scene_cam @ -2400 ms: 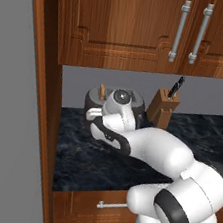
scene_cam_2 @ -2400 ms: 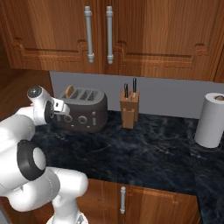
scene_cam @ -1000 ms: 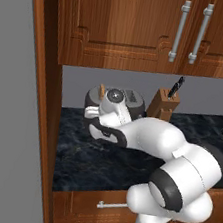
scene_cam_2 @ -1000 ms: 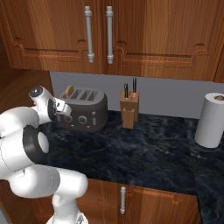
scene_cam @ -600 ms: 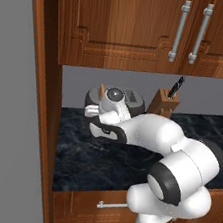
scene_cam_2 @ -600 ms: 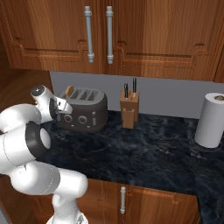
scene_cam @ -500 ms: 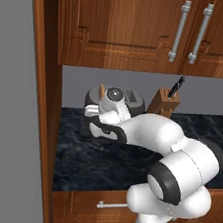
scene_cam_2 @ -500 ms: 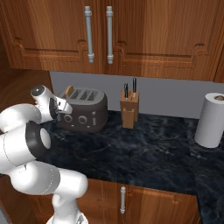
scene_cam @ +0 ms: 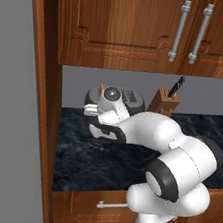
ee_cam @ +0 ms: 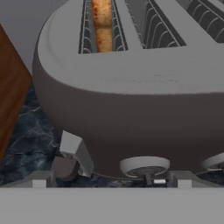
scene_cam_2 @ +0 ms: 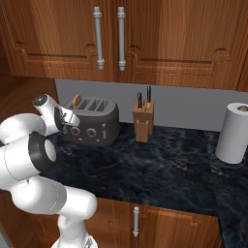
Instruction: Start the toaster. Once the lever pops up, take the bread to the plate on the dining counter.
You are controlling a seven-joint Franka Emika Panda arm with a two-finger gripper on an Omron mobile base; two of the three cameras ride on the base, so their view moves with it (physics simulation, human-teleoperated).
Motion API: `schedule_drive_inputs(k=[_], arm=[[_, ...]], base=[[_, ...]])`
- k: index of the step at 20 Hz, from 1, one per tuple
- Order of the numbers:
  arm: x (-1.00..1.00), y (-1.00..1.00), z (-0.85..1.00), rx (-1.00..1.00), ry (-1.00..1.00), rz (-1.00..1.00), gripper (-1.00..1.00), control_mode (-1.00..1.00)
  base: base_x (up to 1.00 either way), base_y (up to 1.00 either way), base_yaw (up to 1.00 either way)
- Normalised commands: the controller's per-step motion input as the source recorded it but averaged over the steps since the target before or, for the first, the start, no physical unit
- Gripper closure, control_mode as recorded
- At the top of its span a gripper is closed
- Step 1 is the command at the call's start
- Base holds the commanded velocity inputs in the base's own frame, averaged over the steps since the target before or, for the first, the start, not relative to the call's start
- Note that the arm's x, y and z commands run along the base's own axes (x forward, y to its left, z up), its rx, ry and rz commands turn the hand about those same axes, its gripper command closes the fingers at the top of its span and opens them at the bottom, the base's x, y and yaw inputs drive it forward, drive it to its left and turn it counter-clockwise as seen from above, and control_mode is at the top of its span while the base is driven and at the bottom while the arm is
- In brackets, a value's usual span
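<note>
The dark grey toaster (scene_cam_2: 92, 121) stands at the back left of the black counter, partly hidden behind my hand in the left base view (scene_cam: 131, 97). The bread (ee_cam: 103, 22), a tan slice, sits down in the leftmost slot, its top edge poking out (scene_cam_2: 76, 100). My gripper (scene_cam_2: 69, 118) is open at the toaster's front left corner, well above the counter. In the hand view its tips (ee_cam: 111, 178) are spread wide, with the toaster's grey lever (ee_cam: 75, 151) and a round knob (ee_cam: 144, 166) just beyond them. Nothing is held. The plate and the dining counter are out of view.
A wooden knife block (scene_cam_2: 143, 121) stands right of the toaster, and a paper towel roll (scene_cam_2: 235, 133) at the far right. Wooden cabinets (scene_cam_2: 111, 38) hang low overhead. A tall wooden side panel (scene_cam: 39, 98) closes off the left. Bare black counter (scene_cam_2: 160, 164) lies in front.
The hand has crept a little closer to the toaster's front left corner over the last two seconds. It has barely moved in the last half second. The jaws have stayed open.
</note>
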Motion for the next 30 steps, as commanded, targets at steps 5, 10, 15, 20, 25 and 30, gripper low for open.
schedule_drive_inputs(k=[5,10,15,20,25,30], arm=[[0.0,0.04,0.0,0.0,0.0,-0.05,-1.0,-1.0],[0.01,0.0,0.0,0.0,0.0,-0.03,-1.0,-1.0],[0.02,0.0,0.0,0.0,0.0,0.0,-1.0,-1.0],[0.0,-0.04,0.0,0.0,0.01,0.0,-1.0,-1.0],[0.08,-0.13,0.0,0.0,0.0,0.0,-1.0,-1.0],[0.12,-0.02,0.0,0.0,0.0,0.0,-1.0,-1.0]], base=[[0.0,0.0,0.0],[0.0,0.0,0.0],[0.0,0.0,0.0],[0.0,0.0,0.0],[0.0,0.0,0.0],[0.0,0.0,0.0]])
